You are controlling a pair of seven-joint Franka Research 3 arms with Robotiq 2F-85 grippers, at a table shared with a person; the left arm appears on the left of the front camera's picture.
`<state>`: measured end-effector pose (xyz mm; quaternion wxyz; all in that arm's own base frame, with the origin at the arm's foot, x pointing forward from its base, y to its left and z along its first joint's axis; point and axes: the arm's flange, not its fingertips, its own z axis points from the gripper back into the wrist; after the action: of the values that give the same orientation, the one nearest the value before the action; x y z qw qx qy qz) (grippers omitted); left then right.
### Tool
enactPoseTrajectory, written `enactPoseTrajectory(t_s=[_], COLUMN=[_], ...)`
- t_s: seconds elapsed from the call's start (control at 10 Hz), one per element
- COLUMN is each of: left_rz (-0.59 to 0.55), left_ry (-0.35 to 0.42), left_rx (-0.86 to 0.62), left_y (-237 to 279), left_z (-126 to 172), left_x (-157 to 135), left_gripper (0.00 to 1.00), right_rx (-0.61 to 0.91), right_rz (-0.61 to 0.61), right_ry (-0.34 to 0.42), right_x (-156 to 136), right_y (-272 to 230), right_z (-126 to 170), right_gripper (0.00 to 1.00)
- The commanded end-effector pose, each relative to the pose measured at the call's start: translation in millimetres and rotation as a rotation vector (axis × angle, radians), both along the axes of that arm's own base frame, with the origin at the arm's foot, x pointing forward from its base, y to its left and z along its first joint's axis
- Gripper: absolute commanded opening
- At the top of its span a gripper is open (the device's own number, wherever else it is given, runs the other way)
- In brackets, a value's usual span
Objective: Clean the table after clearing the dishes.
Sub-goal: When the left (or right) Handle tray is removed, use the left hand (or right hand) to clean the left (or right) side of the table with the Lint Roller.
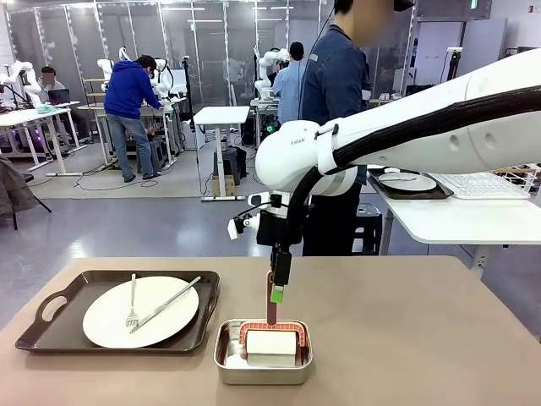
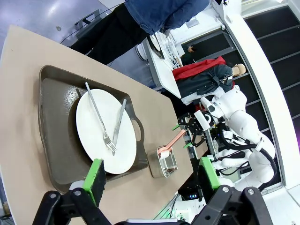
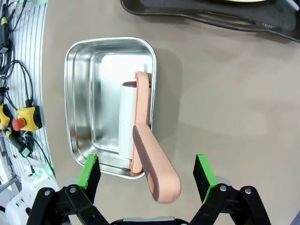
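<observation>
Table (image 1: 423,330) cleaning seems to be starting: right gripper (image 3: 146,168), spread open, straddles the roller handle (image 3: 151,150) at lower centre; clamping should follow.

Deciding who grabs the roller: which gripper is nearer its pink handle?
Right. The right gripper is open, the handle between its fingers; the left gripper is farther off, past the tray.

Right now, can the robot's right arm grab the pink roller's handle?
Probably yes. The right gripper is open right above the handle, which sticks up out of the steel pan between its fingers, with nothing blocking it.
</observation>
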<state>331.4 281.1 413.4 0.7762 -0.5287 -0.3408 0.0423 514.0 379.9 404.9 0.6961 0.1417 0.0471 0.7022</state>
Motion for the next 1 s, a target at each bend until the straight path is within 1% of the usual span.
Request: enactPoseTrajectory(t_s=[0.0,0.2,0.3,0.4,0.5,0.6,0.7,0.9], left_rz=[-0.007,-0.007,-0.007,-0.007,-0.007,-0.007,-0.007,-0.007], left_ry=[-0.003,-0.003,-0.003,-0.003,-0.003,-0.003,-0.003,-0.003], left_rx=[-0.001,-0.001,-0.001,-0.001,-0.001,-0.001,-0.001,-0.001], left_y=[1.6,1.6,1.6,1.6,1.6,1.6,1.6,1.6], left_z=[-0.1,-0.1,-0.1,-0.1,-0.1,-0.1,-0.1,-0.1], left_x=[-4.3,-4.3,-4.3,-4.3,-4.3,-4.3,-4.3,-4.3], left_gripper=[1.0,1.0,1.0,1.0,1.0,1.0,1.0,1.0], right_rx=[-0.056,-0.08,-0.082,-0.088,-0.096,-0.1,-0.101,-0.112], right_rz=[-0.008,0.001,0.004,0.004,0.008,0.007,0.008,0.011], right_ry=[0.017,0.033,0.037,0.043,0.042,0.042,0.042,0.054], right_x=[2.7,2.0,2.4,3.3,3.9,4.2,4.5,4.7], right_y=[12.7,17.4,19.1,21.0,22.8,23.4,23.9,24.3], right_z=[1.5,-0.9,-1.6,-2.8,-3.0,-1.9,-1.1,-2.6], right_gripper=[1.0,1.0,0.98,0.78,0.43,0.18,0.0,0.0])
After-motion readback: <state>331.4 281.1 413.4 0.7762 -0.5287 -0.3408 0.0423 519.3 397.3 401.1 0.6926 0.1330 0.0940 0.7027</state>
